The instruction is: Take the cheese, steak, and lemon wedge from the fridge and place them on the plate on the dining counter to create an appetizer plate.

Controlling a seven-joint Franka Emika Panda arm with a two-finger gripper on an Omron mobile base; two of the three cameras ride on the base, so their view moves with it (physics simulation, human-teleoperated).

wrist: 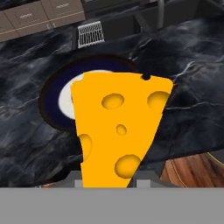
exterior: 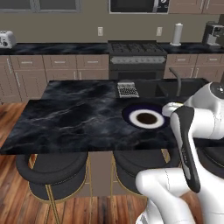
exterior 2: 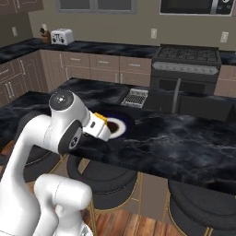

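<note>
Hand view: pincer (wrist: 107, 177) grips the cheese (wrist: 118, 131) above the plate (wrist: 54, 94) near the counter edge.

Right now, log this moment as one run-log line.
stage: carrying | held: cheese in shut jaws | position: near plate on dining counter | plate: nothing on it yet

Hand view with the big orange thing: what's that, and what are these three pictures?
A white robot arm on a driving base, in a rendered kitchen. Two pictures come from cameras on the base, behind the arm to its left and right. The third looks along the hand, which is shut on the cheese, so the cheese looms large. Beyond it is the dining counter, black marble. On it lie the plate, navy-rimmed with nothing on it yet, and a small wire rack. Dark stools stand below.
</note>
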